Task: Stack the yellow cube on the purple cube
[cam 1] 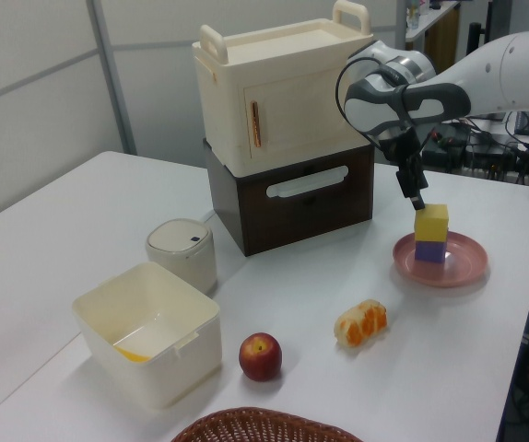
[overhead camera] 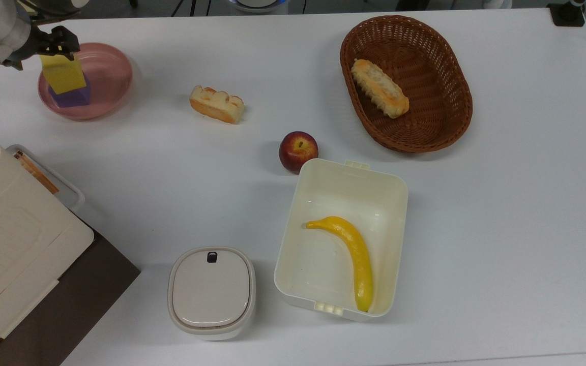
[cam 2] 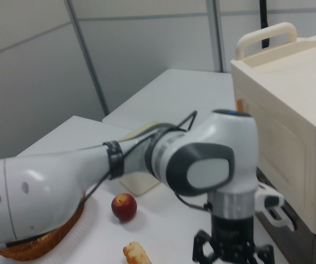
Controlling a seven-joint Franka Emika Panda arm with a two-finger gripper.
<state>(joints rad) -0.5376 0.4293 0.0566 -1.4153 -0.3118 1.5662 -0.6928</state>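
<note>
Sitting square on the purple cube (cam 1: 429,251) in the pink plate (overhead camera: 105,86) now, yellow cube (cam 1: 431,222) directly below fingers (cam 1: 419,202), gripper fully open.

Stacked in the dish (overhead camera: 112,76) at the top view's upper left: yellow cube (overhead camera: 62,74) on purple cube (overhead camera: 71,97), pincer (overhead camera: 55,43) at the upper block's top. To the top view's right along the desk (overhead camera: 517,213), a bread slice (overhead camera: 217,103), then a basket (overhead camera: 445,117) with a roll (overhead camera: 379,88) inside. Nearer the middle, an apple (overhead camera: 298,150) just beside an open box (overhead camera: 389,193) holding a banana (overhead camera: 350,255). Left of that box, a lidded container (overhead camera: 211,292).
</note>
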